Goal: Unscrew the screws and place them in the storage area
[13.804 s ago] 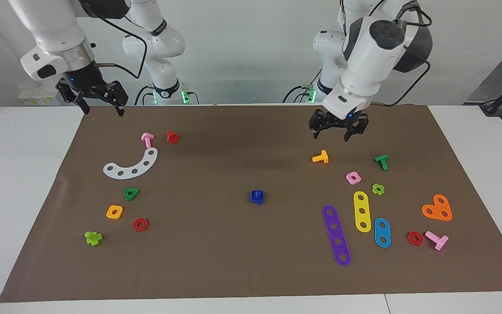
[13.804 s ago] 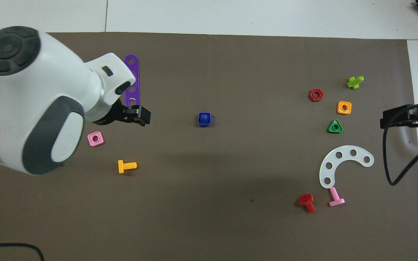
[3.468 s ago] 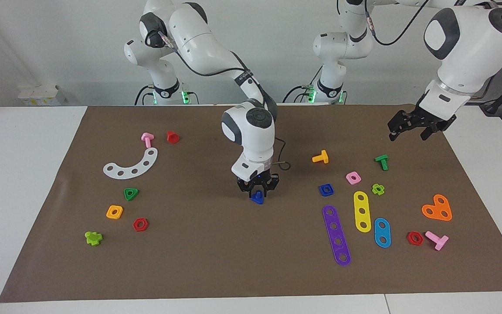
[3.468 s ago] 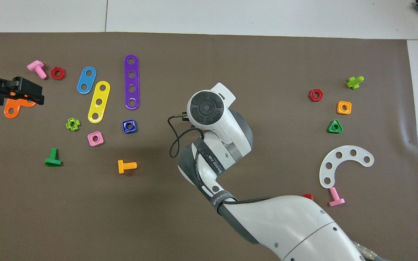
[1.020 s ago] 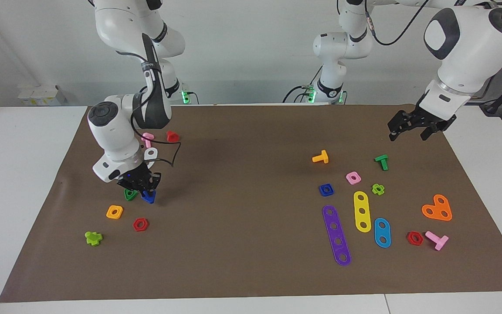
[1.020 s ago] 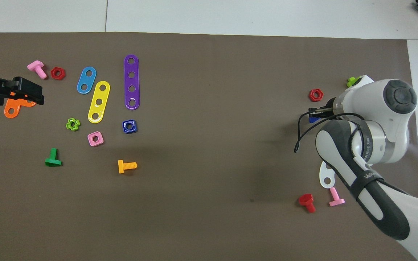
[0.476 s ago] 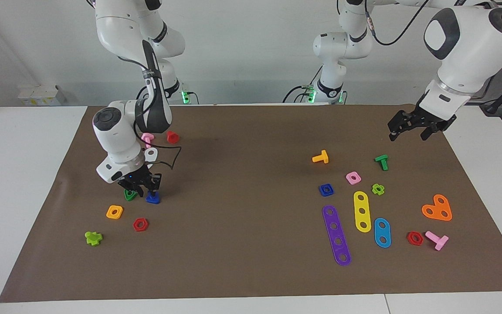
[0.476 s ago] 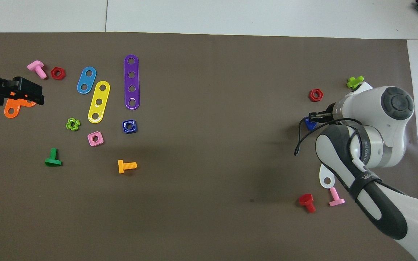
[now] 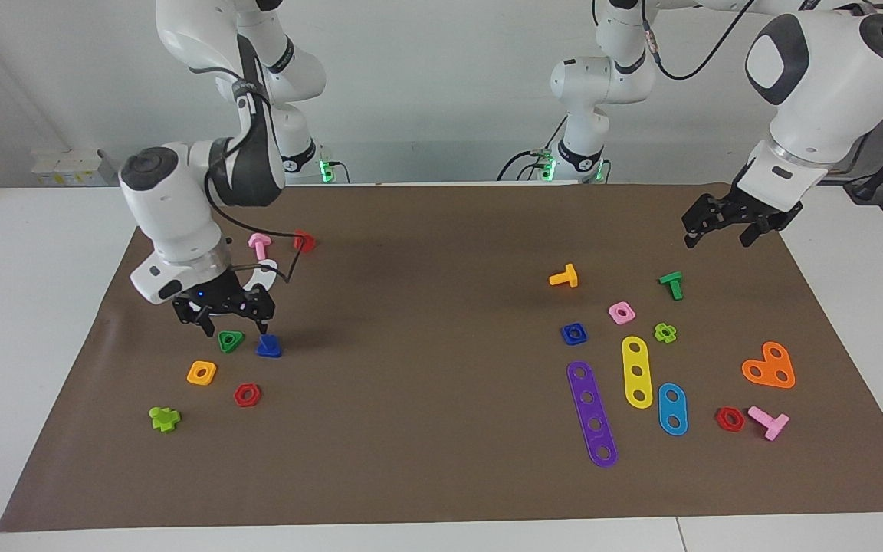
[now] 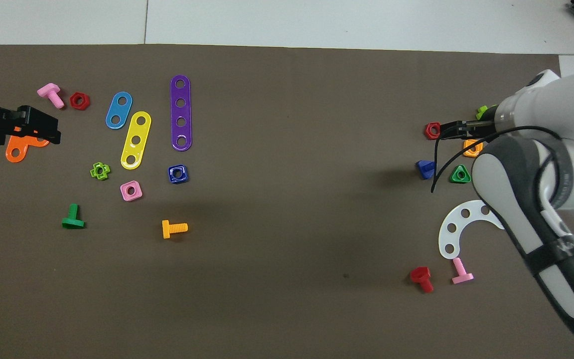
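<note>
The blue screw [image 9: 267, 346] [image 10: 425, 168] lies loose on the brown mat in the storage area, beside a green triangular nut [image 9: 230, 340] [image 10: 460, 174]. My right gripper [image 9: 224, 316] [image 10: 454, 130] hangs open and empty a little above that nut, clear of the screw. Around them are the white curved strip [image 10: 454, 227], partly covered by my right arm, an orange nut [image 9: 201, 372] and a red nut [image 9: 247, 395]. My left gripper [image 9: 725, 226] [image 10: 33, 130] waits open over the mat's edge at the left arm's end.
A blue square nut [image 9: 574, 333], purple [image 9: 592, 414], yellow [image 9: 636, 372] and light blue [image 9: 672, 409] strips, an orange heart plate [image 9: 769, 366] and orange [image 9: 564, 277], green [image 9: 671, 284] and pink [image 9: 768, 421] bolts lie toward the left arm's end. A red bolt [image 9: 303, 241] and pink bolt [image 9: 259, 244] lie near the white strip.
My right gripper has opened and let the blue screw down onto the mat beside the green nut, then risen and drawn away from it. The left arm has moved out toward the mat's edge.
</note>
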Tool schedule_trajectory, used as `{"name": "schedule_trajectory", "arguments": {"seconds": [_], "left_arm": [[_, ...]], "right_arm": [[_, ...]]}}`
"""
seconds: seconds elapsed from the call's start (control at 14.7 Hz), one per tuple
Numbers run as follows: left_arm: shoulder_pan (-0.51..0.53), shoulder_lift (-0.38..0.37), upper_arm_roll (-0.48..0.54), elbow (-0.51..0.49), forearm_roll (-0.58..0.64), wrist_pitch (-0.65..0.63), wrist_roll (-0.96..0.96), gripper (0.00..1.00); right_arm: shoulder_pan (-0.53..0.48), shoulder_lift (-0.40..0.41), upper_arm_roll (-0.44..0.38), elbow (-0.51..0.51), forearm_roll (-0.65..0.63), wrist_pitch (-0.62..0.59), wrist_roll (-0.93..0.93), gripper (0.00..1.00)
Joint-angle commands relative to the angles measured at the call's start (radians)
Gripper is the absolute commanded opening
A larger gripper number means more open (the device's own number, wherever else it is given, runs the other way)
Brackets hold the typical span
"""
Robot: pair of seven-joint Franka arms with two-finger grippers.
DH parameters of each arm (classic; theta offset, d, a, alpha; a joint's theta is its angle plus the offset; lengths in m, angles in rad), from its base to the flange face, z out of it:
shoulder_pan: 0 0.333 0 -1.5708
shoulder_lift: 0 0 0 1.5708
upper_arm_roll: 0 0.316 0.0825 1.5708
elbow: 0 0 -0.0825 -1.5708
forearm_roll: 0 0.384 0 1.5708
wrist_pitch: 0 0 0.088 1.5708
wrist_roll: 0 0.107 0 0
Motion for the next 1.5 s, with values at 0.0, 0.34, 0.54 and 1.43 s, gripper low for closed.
{"name": "schedule_trajectory", "arguments": {"seconds": [0.0, 0.34, 0.54, 1.43], "left_arm": [[0.003, -0.034, -0.002, -0.042, 0.019, 0.023, -0.005, 1.0], [0.003, -0.034, -0.002, -0.042, 0.019, 0.023, -0.005, 1.0], [0.003, -0.034, -0.002, -0.042, 0.019, 0.023, -0.005, 1.0], [0.003, -0.034, -0.002, -0.042, 0.019, 0.023, -0.005, 1.0]], "right_arm": [[-0.015, -0.057, -0.009, 0.104, -0.028, -0.19, 0.03, 1.0], [-0.019, -0.187, -0.011, 0.156, -0.028, -0.458, 0.117, 1.0], [-0.039, -0.18, -0.014, 0.288, -0.045, -0.619, 0.095, 1.0], [-0.038, -0.229, -0.005, 0.208, -0.063, -0.64, -0.011, 1.0]]}}
